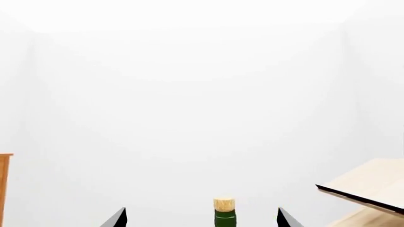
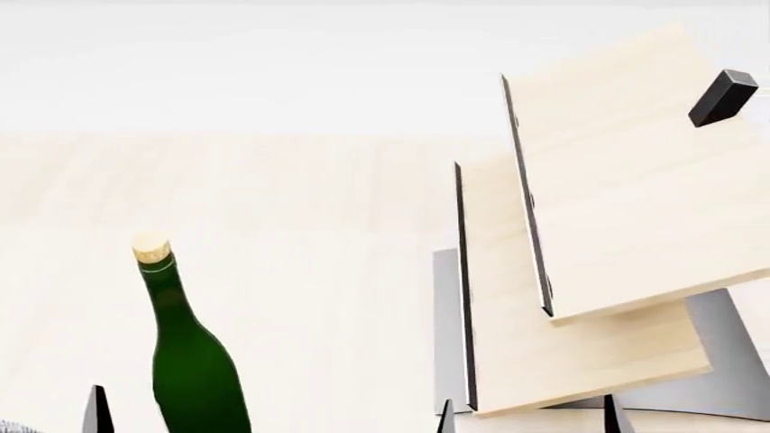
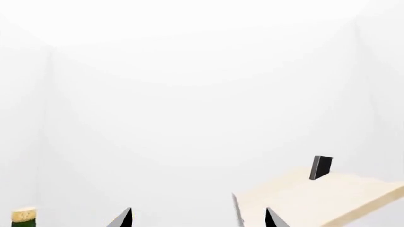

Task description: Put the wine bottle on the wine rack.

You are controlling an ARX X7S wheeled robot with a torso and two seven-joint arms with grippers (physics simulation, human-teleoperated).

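left fingers (image 1: 117, 218): spread wide around wine bottle (image 2: 193, 361); no grip seen
wine bottle: upright on table (image 2: 301, 225), left of wine rack (image 2: 578, 271)
right fingers (image 3: 123, 220): apart, empty, near rack
tip: close low on body before lifting; keep it vertical

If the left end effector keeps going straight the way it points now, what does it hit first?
Probably the wine bottle: in the left wrist view its cork sits centred between the open left end effector fingertips. Depth is unclear; beyond it only blank white wall shows.
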